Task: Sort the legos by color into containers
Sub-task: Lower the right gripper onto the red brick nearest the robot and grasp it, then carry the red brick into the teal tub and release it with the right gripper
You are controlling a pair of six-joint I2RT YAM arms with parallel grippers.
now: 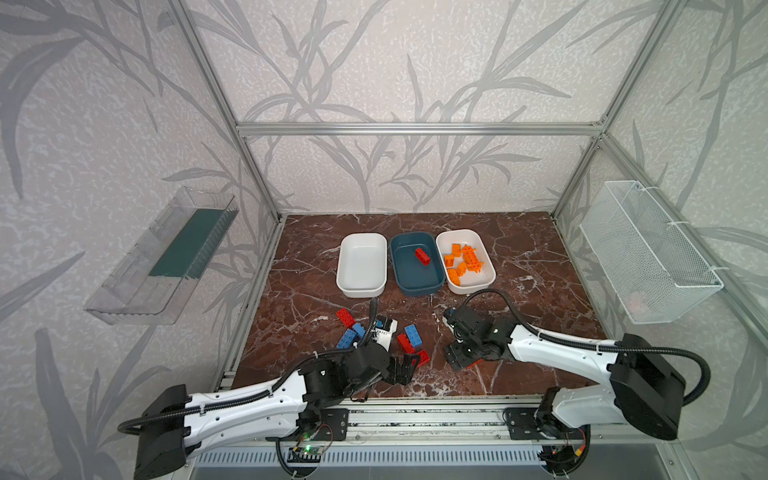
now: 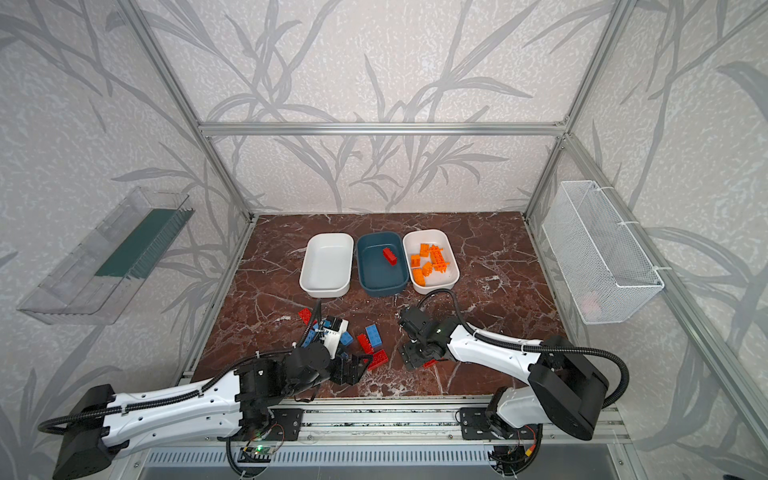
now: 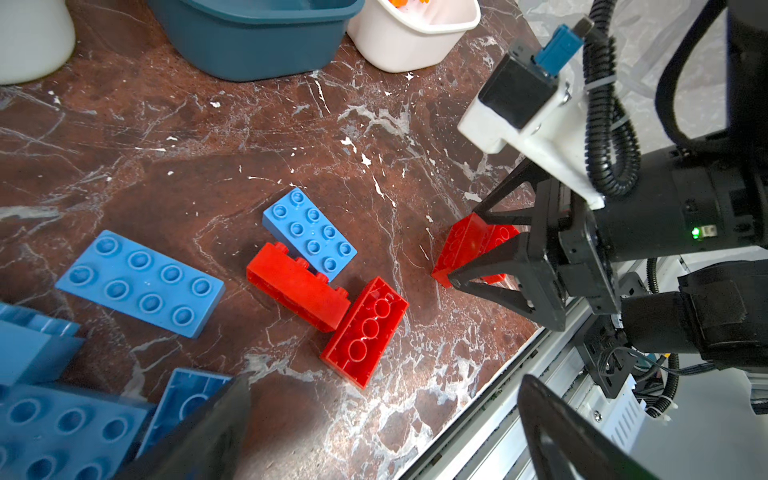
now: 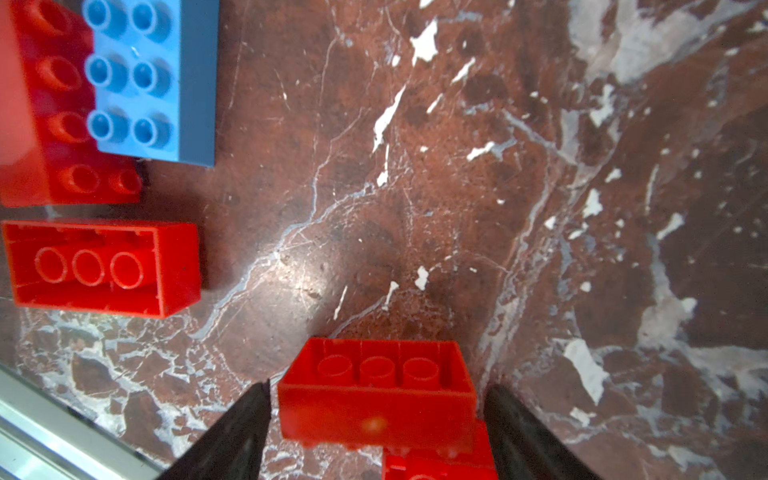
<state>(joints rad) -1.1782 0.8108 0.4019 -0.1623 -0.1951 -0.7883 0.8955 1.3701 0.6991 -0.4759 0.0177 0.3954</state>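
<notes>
red brick [image 4: 376,399], hollow side showing, sits at the bottom edge of the right wrist view, between the two black fingers [image 4: 232,432] of the right gripper [image 4: 378,388]. the fingers stand at its two short ends with a thin gap at each, so this hand is released, not clamped on it. a second red piece [image 4: 436,467] peeks out just beneath. at the left of that frame lie an upturned red brick [image 4: 104,268], a studded red brick [image 4: 45,124] and a light blue brick [image 4: 153,79] that touches the studded one.

in a top view all this lies in the lower middle of the frame, on the brown marble table [image 1: 540,291]. the left gripper [image 1: 405,370] hangs close by that cluster, fingers spread wide, nothing between them. more blue bricks [image 1: 345,338] and another red one [image 1: 345,318] lie to the left of its wrist.

higher in the frame three tubs stand side by side: a white tub [image 1: 359,291] at left, the dark teal tub [image 1: 415,289] in the middle with a lone red brick [image 1: 422,255] inside, and a second white tub [image 1: 473,286] at right holding the orange legos [image 1: 463,262]. a clear shelf [image 1: 137,282] hangs at far left and a white mesh basket [image 1: 648,257] at far right.
</notes>
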